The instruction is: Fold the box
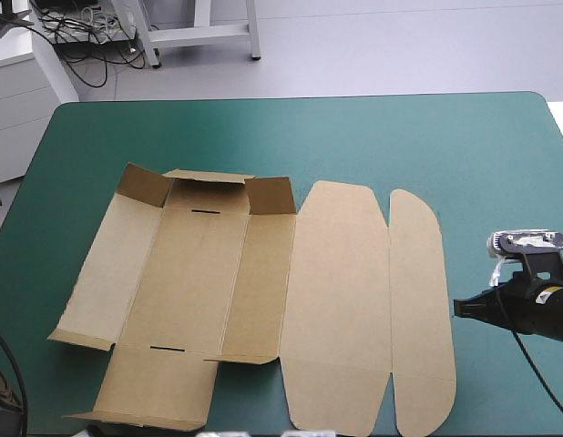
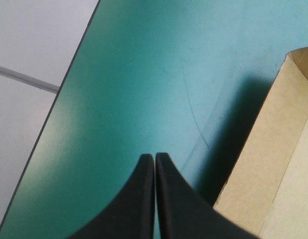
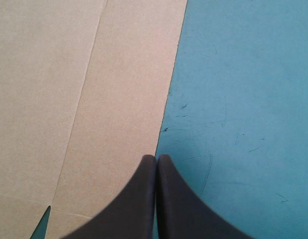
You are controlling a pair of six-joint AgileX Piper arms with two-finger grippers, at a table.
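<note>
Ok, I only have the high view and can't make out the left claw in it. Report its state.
Observer: The left claw is shut and empty, over bare teal-green cover.
Operator: Give me its position against the box.
Observer: The box lies beside it, untouched; its nearest flap casts a shadow on the cover.
Operator: Now confirm the right claw.
Observer: The right claw is shut too, its tip at the box's outer edge, gripping nothing.
</note>
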